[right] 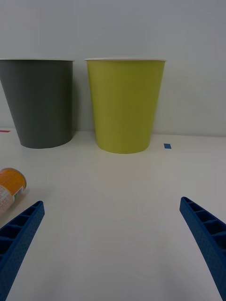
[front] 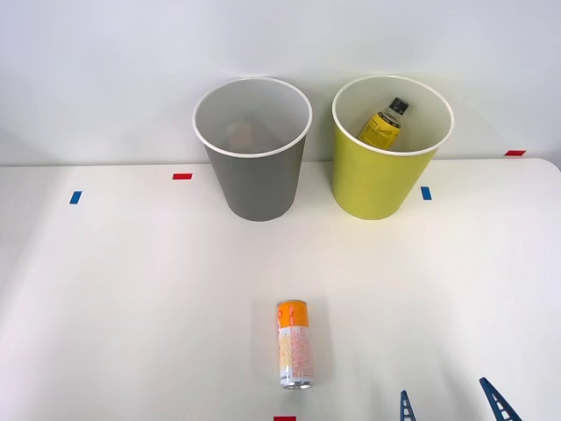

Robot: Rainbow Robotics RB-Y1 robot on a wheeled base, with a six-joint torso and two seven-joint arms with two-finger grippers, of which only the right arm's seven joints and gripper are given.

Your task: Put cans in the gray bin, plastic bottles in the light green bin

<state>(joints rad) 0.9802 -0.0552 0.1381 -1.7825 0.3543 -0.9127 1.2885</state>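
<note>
Light green bin (front: 377, 180) upper right: bottle (front: 386, 123) inside. Gray bin (front: 257, 180) upper center, contents unclear. Can (front: 294, 344) lying on table (front: 131, 298), bottom center. Right gripper (front: 451, 402) bottom right, spread wide, holding nothing.

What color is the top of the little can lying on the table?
Orange, above a white body with orange print; the can shows best in the front view.
</note>
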